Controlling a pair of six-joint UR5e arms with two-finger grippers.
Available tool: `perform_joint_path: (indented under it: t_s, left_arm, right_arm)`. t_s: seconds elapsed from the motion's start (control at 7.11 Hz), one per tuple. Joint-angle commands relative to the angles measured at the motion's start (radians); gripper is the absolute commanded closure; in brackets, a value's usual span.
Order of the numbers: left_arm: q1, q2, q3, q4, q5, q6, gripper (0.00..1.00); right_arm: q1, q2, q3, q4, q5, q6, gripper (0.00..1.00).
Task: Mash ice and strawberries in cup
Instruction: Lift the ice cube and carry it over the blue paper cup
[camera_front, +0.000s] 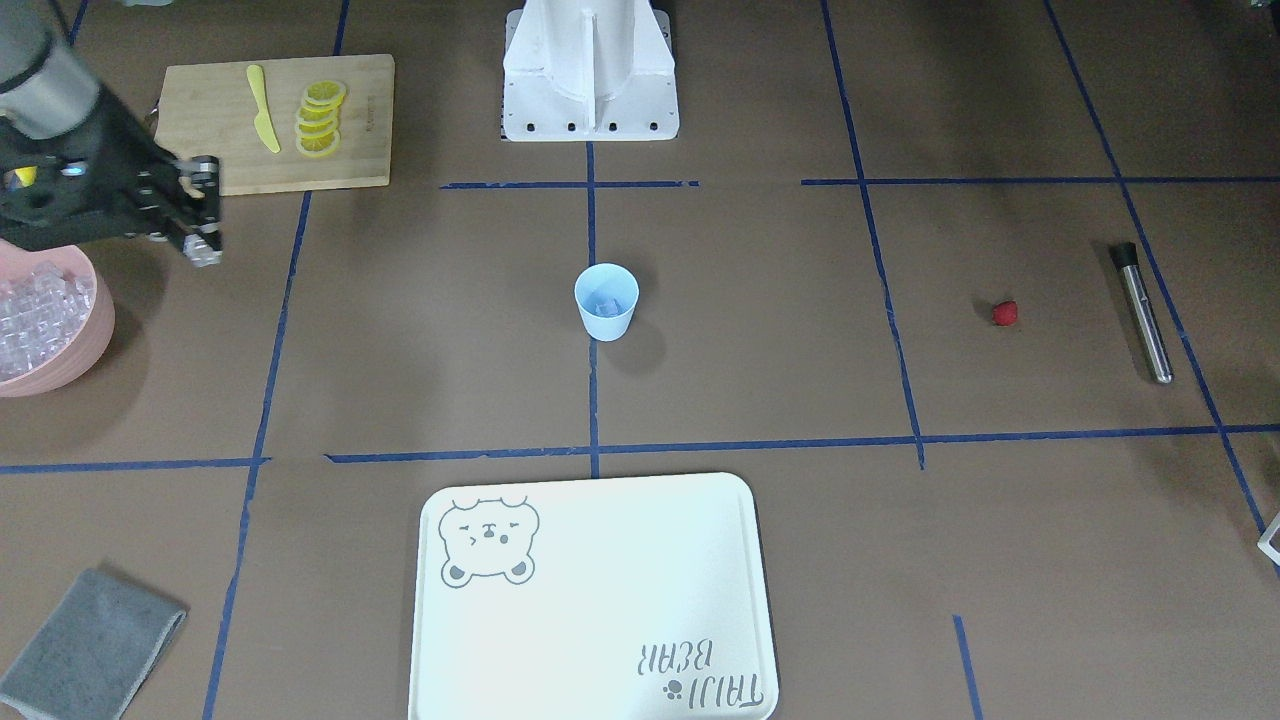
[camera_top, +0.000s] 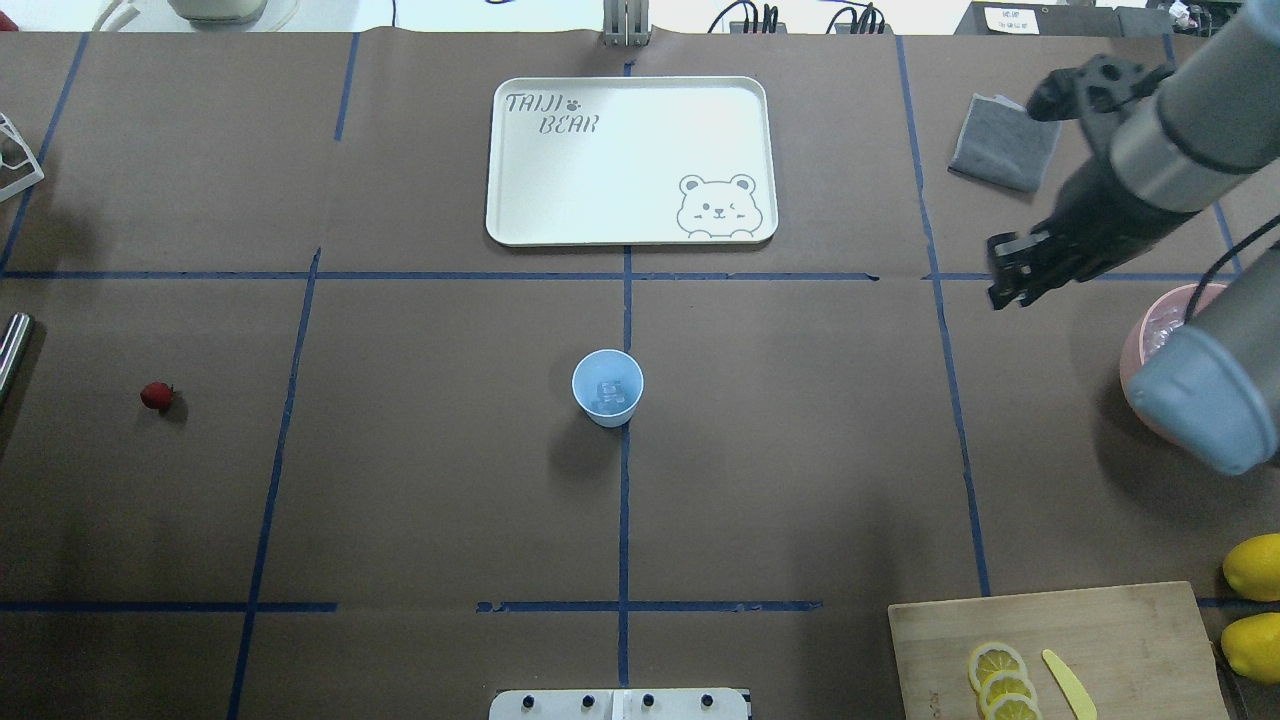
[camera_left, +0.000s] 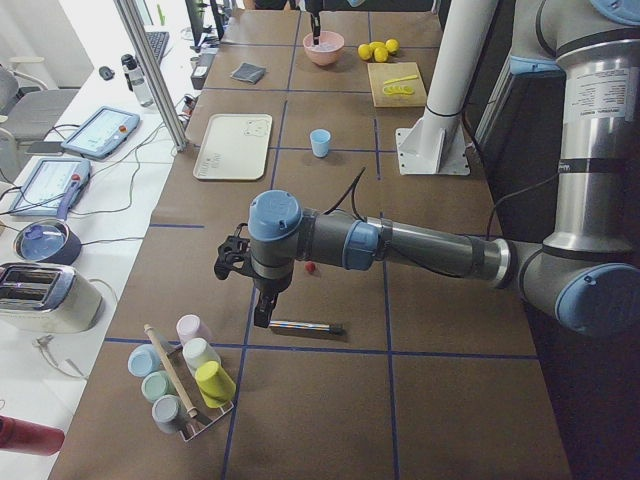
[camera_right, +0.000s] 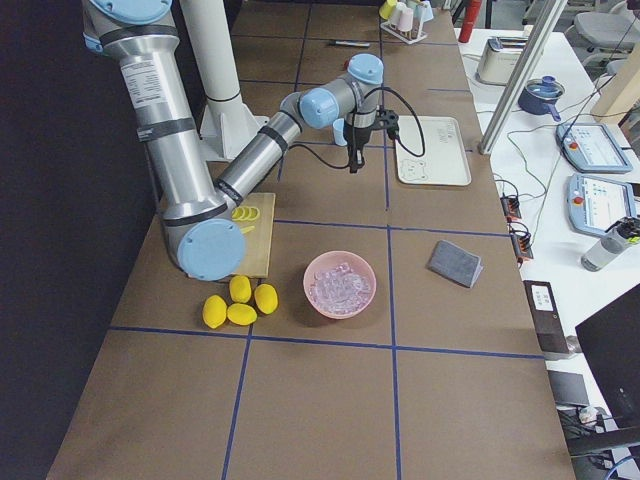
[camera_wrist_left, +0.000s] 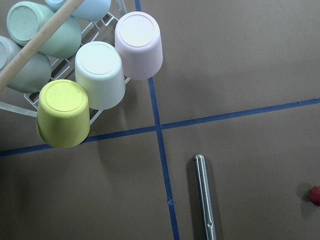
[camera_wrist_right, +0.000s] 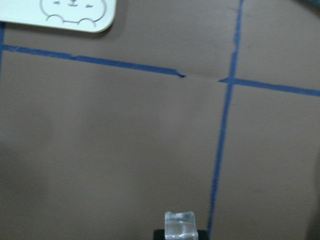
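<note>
The right wrist view cuts off the right end effector (camera_front: 204, 246), which pinches one ice cube (camera_wrist_right: 180, 225); the left end effector (camera_left: 262, 318) is spread. The cup (camera_front: 606, 315), with ice (camera_top: 608, 392) inside, stands well apart from the right end effector, bare surface (camera_front: 400, 330) between them; the strawberry (camera_front: 1004, 313) lies far on the cup's other side.

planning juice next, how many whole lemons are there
4, clustered by the board in the right side view: left lemon, top lemon, right lemon, bottom lemon. More may hide behind the right arm.
</note>
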Motion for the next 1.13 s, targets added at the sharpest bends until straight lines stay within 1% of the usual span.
perform_joint_path:
  t_s: [0.0, 0.14, 0.28, 0.42, 0.7, 0.84, 0.98]
  left_arm:
    - [0.002, 0.000, 0.002, -0.001, 0.000, 0.000, 0.00]
    - [0.002, 0.000, 0.003, -0.001, 0.002, 0.000, 0.00]
    - [0.002, 0.000, 0.006, -0.001, 0.000, 0.000, 0.00]
    - [0.002, 0.002, 0.009, -0.001, 0.000, 0.000, 0.00]
    - [0.002, 0.000, 0.016, -0.003, 0.002, 0.002, 0.00]
    - [0.002, 0.002, 0.019, -0.003, 0.002, 0.002, 0.00]
    - [0.002, 0.000, 0.017, -0.003, 0.002, 0.002, 0.00]
  right_arm:
    - [-0.281, 0.261, -0.140, -0.015, -0.187, 0.359, 1.00]
    - [-0.354, 0.383, -0.268, -0.009, -0.262, 0.448, 1.00]
    - [-0.397, 0.457, -0.359, -0.002, -0.293, 0.491, 1.00]
    - [-0.417, 0.508, -0.436, 0.026, -0.304, 0.514, 1.00]
    - [-0.419, 0.559, -0.525, 0.076, -0.323, 0.521, 1.00]
    - [-0.416, 0.565, -0.526, 0.077, -0.326, 0.519, 1.00]
    - [-0.416, 0.565, -0.546, 0.083, -0.349, 0.509, 1.00]
